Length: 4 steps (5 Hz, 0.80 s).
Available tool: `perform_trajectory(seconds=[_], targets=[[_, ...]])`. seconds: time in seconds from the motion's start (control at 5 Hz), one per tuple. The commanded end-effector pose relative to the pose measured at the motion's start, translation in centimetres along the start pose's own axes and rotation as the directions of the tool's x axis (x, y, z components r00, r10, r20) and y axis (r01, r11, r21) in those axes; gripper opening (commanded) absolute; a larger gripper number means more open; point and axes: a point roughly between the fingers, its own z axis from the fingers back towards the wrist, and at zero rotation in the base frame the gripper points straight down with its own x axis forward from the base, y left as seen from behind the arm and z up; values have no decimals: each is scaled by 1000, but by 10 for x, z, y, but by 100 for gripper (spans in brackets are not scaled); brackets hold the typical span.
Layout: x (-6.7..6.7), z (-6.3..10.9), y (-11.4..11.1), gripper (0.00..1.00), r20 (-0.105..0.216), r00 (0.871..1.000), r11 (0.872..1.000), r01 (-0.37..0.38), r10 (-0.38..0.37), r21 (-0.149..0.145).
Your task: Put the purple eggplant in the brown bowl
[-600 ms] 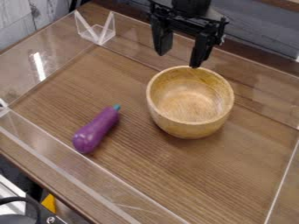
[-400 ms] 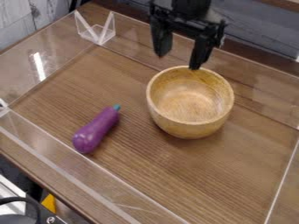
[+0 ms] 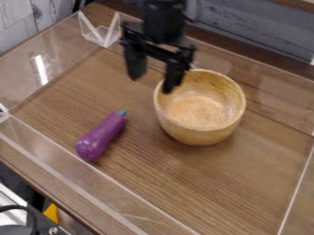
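Observation:
The purple eggplant (image 3: 102, 134) lies on the wooden table at the left, glossy violet, its teal stem end pointing up-right toward the bowl. To its right stands the brown bowl (image 3: 200, 106), a round light-wood bowl with nothing in it. My black gripper (image 3: 156, 67) hangs pointing down over the bowl's left rim, above and to the right of the eggplant. Its jaws are open and nothing is between the fingers (image 3: 134, 61).
Clear acrylic walls (image 3: 37, 69) fence the wooden table (image 3: 185, 179) on the left, front and right. A small clear acrylic stand (image 3: 99, 30) sits at the back left corner.
The gripper has moved left and a little lower, from behind the bowl to over its left rim. Its jaws stay open. Eggplant and bowl have not moved.

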Motion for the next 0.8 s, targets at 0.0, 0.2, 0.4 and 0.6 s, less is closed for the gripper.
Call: perform_trajectory(seconds=[0.0, 0.2, 0.4, 0.6], targets=[[-16, 7, 25, 100, 69, 998, 1000, 5, -7, 18], [-33, -1, 47, 100, 90, 996, 1000, -1, -1, 19], [-45, -10, 58, 100, 103, 995, 1000, -8, 6, 18], [-51, -17, 58, 100, 116, 993, 1000, -4, 3, 13]])
